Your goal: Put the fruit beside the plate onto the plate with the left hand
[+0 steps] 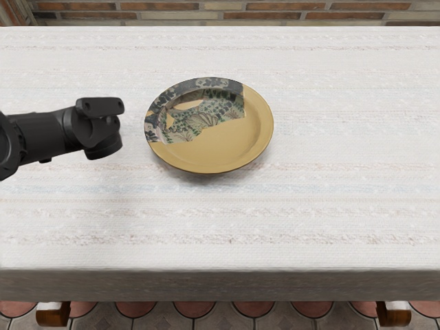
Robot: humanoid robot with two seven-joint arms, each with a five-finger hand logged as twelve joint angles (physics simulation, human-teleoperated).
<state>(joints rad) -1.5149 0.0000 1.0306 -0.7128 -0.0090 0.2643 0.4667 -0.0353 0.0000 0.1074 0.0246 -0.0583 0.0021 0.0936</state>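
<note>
Two wooden table feet (pixel 51 314) show under the near edge, on reddish floor tiles (pixel 220 317). Table (pixel 220 227) carries a white woven cloth that hangs over the near edge, with faint stripes running left to right.

Mid-table, a bit left of centre and toward the far half: plate (pixel 230 144), round and shallow, lying flat. It's mustard yellow, with a dark leafy print over its far-left part.

Left arm (pixel 38 137) comes in over the table's left edge, black, roughly level with the plate. Left hand (pixel 102 127) sits just beside the plate's left rim, with a small gap and no contact. The hand is seen from behind as a dark block with one flat piece sticking out on top. Finger state: can't tell from this angle.

Fruit: can't see it anywhere on the cloth or plate. If it's by the plate's left rim, the hand is covering it. Can't tell.

Far edge: the cloth ends at a brick wall (pixel 220 10).
</note>
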